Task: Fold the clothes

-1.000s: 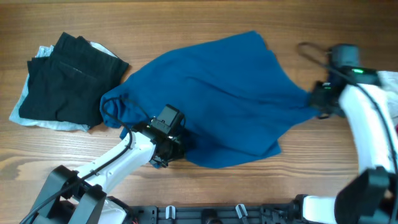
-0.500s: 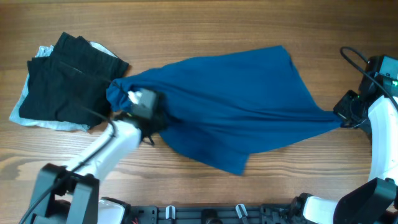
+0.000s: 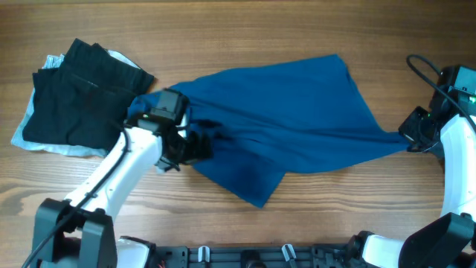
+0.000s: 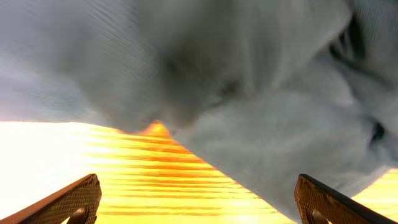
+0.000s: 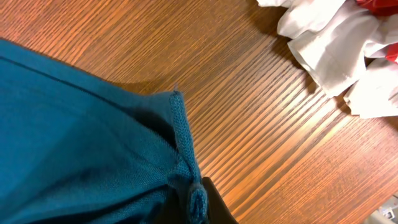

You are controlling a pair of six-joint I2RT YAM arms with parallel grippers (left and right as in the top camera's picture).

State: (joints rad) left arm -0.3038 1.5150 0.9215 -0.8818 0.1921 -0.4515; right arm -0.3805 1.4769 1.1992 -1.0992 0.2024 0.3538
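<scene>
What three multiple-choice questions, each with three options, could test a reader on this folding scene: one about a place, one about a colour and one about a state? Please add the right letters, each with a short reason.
1. Where does the black garment lie?
A. in the middle
B. at the left, on a pale cloth
C. at the far right

2. What colour is the large spread garment?
A. deep blue
B. red
C. green

3. What are the right fingers doing?
A. standing open over bare wood
B. closed on a white towel
C. closed on the hem of the large spread garment

Answers:
1 B: the overhead view shows it at the left, with the pale cloth sticking out beneath it.
2 A: it is blue in both the overhead and right wrist views.
3 C: the right wrist view shows the blue hem pinched between them.
</scene>
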